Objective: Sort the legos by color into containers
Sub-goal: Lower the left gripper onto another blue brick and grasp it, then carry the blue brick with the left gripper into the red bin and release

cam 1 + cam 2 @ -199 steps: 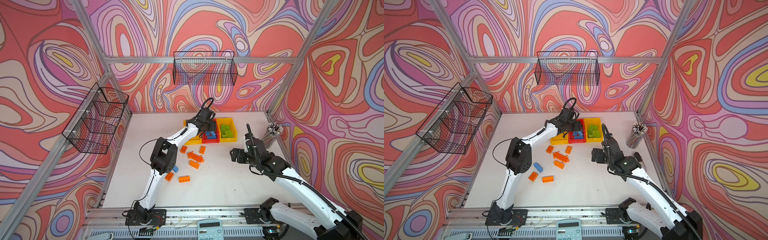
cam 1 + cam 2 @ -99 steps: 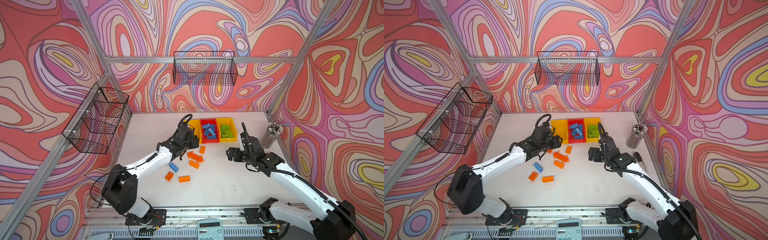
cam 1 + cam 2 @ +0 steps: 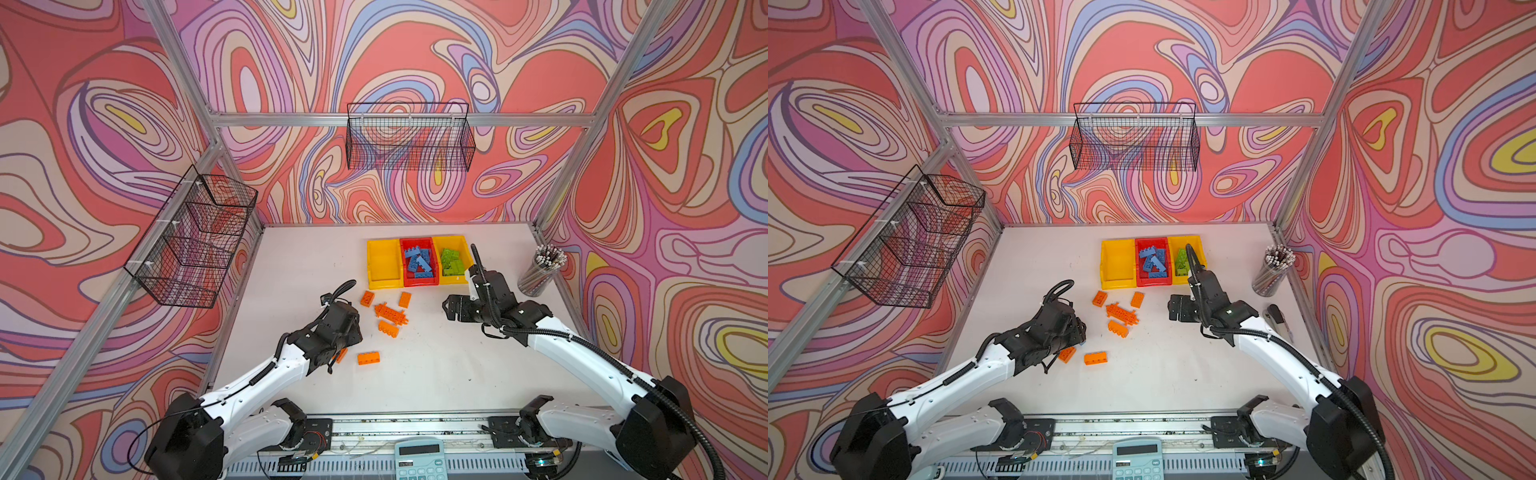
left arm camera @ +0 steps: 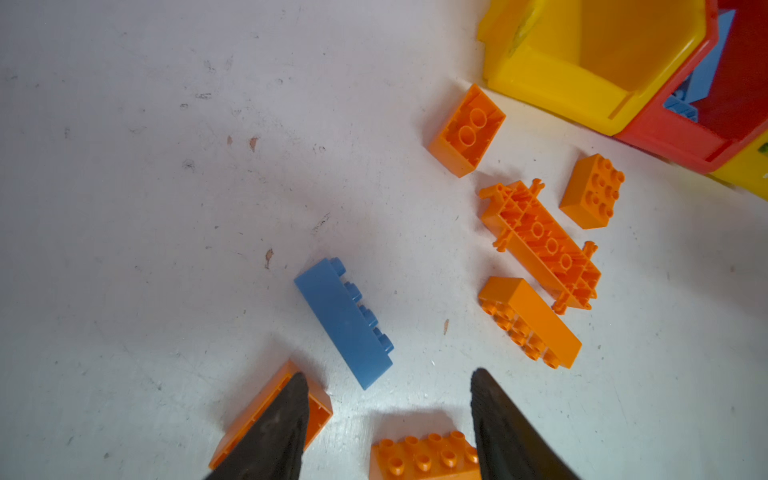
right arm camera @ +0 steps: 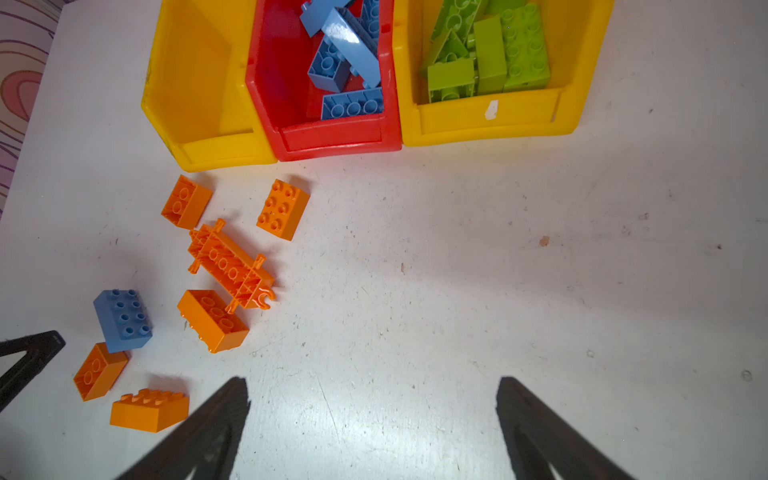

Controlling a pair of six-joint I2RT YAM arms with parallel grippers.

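Wht table [image 4: 166, 208], specks [image 4: 269, 257] (dirt?); swirly walls [image 3: 415, 62].

One orange brick [image 4: 424, 455] runs off the left wrist view's edge — another orange brick [image 4: 255, 407] lies partly behind the left fingers [image 4: 278, 428]; the right arm [image 3: 1208, 291] hides part of the green-brick bin [image 3: 1179, 240].

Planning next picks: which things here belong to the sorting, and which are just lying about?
Job: loose orange plastic bricks, loose blue plastic brick, two yellow plastic bins, red plastic bin.
Lying about: black wire baskets, clear cup of pencils, grey calculator.
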